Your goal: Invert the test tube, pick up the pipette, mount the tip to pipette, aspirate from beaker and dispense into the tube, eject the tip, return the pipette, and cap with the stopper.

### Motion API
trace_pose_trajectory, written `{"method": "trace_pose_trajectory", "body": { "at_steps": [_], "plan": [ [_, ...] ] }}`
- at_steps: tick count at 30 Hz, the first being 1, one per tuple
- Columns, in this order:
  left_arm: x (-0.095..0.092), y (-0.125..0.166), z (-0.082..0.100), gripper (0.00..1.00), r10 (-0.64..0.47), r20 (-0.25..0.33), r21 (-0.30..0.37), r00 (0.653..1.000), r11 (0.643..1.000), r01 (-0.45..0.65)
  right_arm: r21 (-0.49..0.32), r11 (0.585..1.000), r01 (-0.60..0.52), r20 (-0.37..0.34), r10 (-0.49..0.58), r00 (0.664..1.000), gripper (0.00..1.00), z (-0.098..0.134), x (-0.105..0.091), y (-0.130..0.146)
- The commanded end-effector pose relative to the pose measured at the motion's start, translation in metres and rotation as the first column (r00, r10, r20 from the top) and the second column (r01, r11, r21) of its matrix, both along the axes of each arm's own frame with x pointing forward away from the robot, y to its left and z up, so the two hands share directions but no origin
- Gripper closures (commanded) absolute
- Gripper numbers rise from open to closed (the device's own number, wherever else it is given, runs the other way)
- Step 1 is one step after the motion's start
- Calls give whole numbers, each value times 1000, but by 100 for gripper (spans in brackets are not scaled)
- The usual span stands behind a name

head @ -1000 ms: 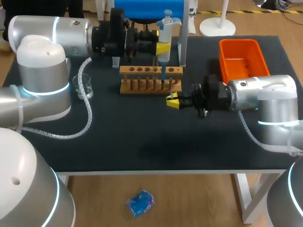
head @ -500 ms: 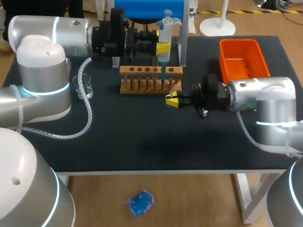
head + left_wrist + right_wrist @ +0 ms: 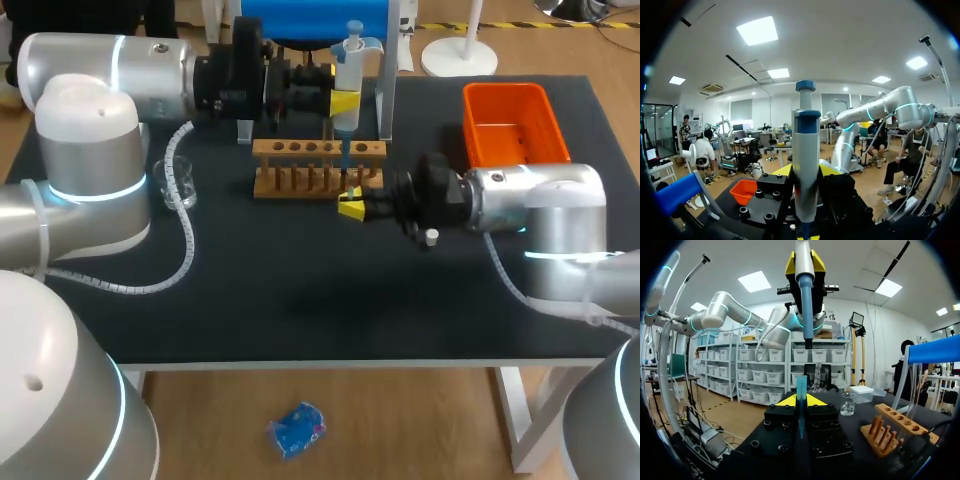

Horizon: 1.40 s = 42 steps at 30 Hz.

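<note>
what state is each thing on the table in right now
white and blue pipette: upright, gripped by the shut left claw, no tip mounted
translucent blue pipette tip: upright in the shut right claw, below the pipette's nose, not touching
small clear glass beaker: upright, untouched
wooden tube rack: standing upright
orange plastic bin: open, nothing visible inside

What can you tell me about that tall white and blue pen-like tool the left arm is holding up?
It is a pipette, plastic-looking: pale body, blue plunger knob on top, slim blue shaft below. It stands upright near the wooden rack, clamped at its body between the left gripper's yellow-tipped fingers. Its lower end is bare: the blue tip sits apart below it, in the right gripper.
</note>
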<state>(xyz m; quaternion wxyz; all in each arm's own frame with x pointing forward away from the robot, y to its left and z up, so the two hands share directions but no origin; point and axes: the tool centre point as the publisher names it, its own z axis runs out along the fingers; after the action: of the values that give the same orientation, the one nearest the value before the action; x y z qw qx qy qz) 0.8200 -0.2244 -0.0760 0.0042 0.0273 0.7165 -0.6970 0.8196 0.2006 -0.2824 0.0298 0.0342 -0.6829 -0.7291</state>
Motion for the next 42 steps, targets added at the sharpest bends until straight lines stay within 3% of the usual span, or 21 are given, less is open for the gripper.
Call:
{"method": "trace_pose_trajectory", "body": {
  "at_steps": [1, 15, 42],
  "plan": [
    [1, 0, 0, 100, -2, 1, -2, 1000, 1000, 2, -2, 1000, -3, 5, 3, 1000, 100, 3, 5, 4],
    [1, 0, 0, 100, -2, 1, -2, 1000, 1000, 2, 2, 1000, -17, 23, 17, 1000, 100, 17, 7, 14],
    [1, 0, 0, 100, -2, 1, -2, 1000, 1000, 2, -13, 1000, -5, 72, 6, 997, 100, 28, 11, 9]
  ]
}}
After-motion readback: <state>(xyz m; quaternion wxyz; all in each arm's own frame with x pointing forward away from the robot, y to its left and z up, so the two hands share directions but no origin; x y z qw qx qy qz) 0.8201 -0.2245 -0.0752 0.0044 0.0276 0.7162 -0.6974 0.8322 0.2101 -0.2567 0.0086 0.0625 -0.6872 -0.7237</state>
